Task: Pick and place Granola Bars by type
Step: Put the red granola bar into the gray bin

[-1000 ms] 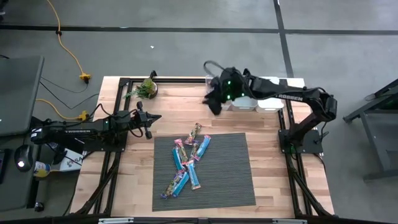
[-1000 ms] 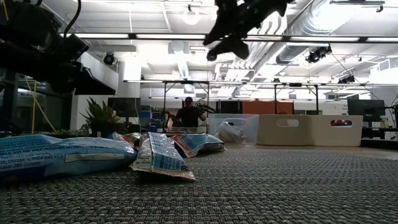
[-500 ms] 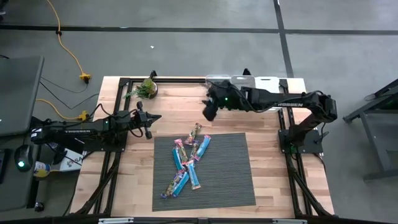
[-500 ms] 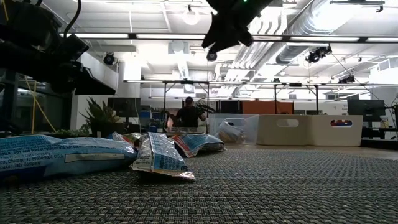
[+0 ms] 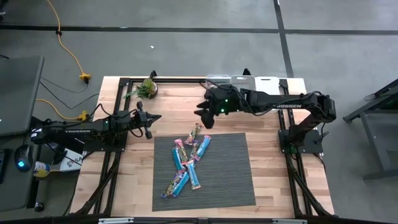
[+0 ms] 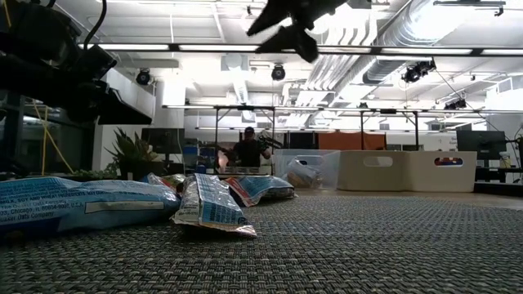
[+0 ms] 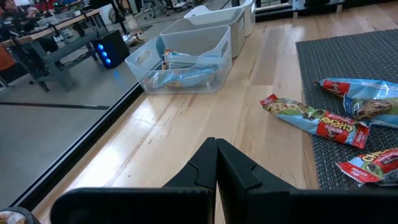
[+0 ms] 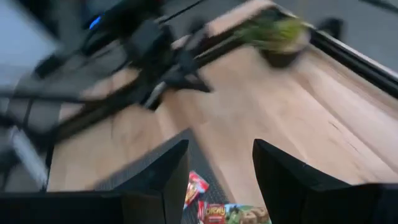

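Looking straight down from the high view, the granola bars are seen scattered on the dark woven mat at the table's middle, one bar lying across the mat's far edge, partly on the bare wooden table. The right gripper is held in the air just beyond that stray bar, above the wood, with nothing between its fingers. The left gripper is parked well to the side of the pile, fingers pressed together, near the potted plant. White bins are lined up at the table's far edge behind the right arm. Across the table in the low view, blue wrapped bars are seen large on the mat, while the right gripper hangs high above them, fingers spread and empty; a person is seated far off in the room. From the left wrist view, the left gripper's own fingers are shown closed tight over the wood, with bars at the mat's edge ahead and a clear bin holding a few bars beyond. In the blurred right wrist view, the right gripper's fingers are seen apart, two red-wrapped bars showing between them below, with the plant farther off.
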{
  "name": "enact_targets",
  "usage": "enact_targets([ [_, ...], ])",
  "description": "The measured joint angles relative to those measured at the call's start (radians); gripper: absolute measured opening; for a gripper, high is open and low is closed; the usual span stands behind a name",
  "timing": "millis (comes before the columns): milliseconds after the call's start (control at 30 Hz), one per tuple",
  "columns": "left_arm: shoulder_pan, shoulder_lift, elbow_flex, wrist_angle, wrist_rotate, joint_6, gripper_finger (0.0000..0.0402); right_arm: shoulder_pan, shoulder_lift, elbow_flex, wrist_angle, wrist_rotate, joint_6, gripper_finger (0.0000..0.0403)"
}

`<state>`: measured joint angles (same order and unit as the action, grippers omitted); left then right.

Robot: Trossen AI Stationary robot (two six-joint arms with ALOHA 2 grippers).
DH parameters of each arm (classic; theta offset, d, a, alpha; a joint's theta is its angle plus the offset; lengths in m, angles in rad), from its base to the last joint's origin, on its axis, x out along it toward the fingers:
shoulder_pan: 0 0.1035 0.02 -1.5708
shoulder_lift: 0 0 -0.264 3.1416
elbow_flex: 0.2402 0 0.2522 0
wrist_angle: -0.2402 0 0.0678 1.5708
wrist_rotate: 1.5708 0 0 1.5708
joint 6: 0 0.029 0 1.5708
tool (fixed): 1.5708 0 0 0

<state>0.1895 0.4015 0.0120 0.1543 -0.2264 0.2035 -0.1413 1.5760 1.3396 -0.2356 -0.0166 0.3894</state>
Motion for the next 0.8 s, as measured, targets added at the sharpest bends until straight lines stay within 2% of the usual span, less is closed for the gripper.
enact_targets([
  [133,0.0,0.0,0.0,0.0,0.0,0.0,0.0001,-0.001,0.018,0.0,0.05,-0.052,-0.096,0.0161],
  [300,0.0,0.0,0.0,0.0,0.0,0.0,0.0001,-0.018,0.074,0.0,0.081,-0.147,-0.124,0.0161],
  [433,0.0,0.0,0.0,0.0,0.0,0.0,0.0001,-0.027,0.121,0.031,0.095,-0.181,-0.157,0.0161],
  [600,0.0,0.0,0.0,0.0,0.0,0.0,0.0001,-0.029,0.214,0.19,0.026,-0.199,-0.276,0.0161],
  [800,0.0,0.0,0.0,0.0,0.0,0.0,0.0001,-0.029,0.365,0.481,-0.319,-0.199,-0.552,0.0161],
])
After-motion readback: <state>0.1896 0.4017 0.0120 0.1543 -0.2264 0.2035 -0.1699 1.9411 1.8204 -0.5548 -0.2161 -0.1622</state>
